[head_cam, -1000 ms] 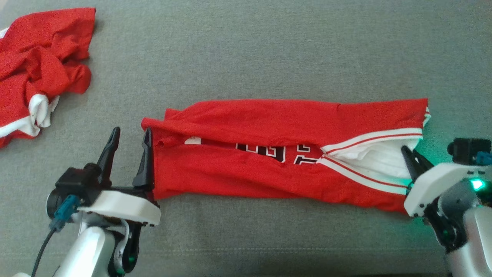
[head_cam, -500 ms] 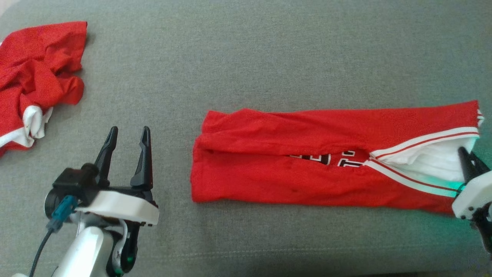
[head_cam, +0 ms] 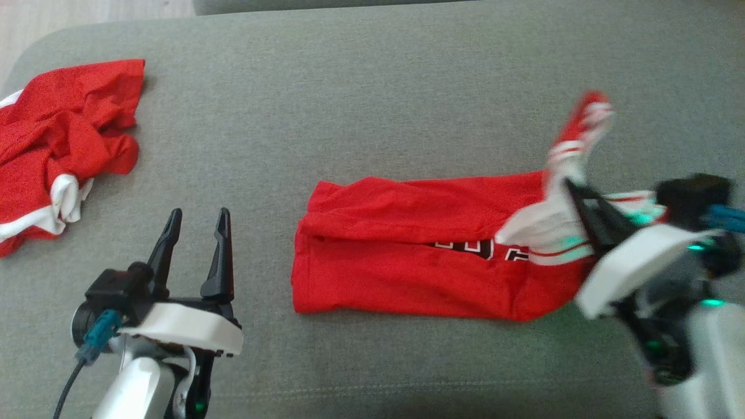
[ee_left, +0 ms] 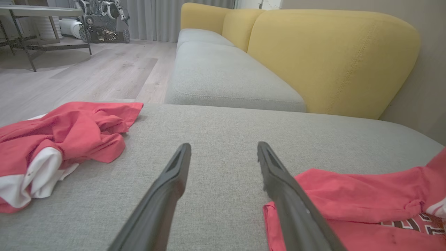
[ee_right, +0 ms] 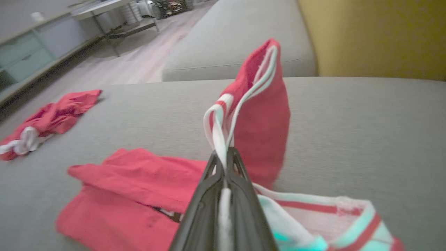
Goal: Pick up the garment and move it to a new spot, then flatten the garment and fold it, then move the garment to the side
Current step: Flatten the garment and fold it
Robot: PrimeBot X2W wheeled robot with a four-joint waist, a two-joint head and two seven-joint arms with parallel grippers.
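Black block lettering [head_cam: 465, 248] with white outlines showed in the slit between the garment's two folded-in flaps, too covered to be read. The garment [head_cam: 401, 273], a red jersey with white-and-red striped trim, lay right of centre in the head view on the grey cushion [head_cam: 372, 87]. Its long axis ran left to right across the frame, plain end toward the left and striped end toward the right. The right gripper [head_cam: 573, 189], near the right edge, was clamped tight on the white striped edge and held that end raised off the cushion, with a red flap standing above its fingertips. The left gripper [head_cam: 198, 214], at lower left, stood wide open and empty, apart from the garment's left end. A crumpled red garment [head_cam: 52, 134] lay at upper left
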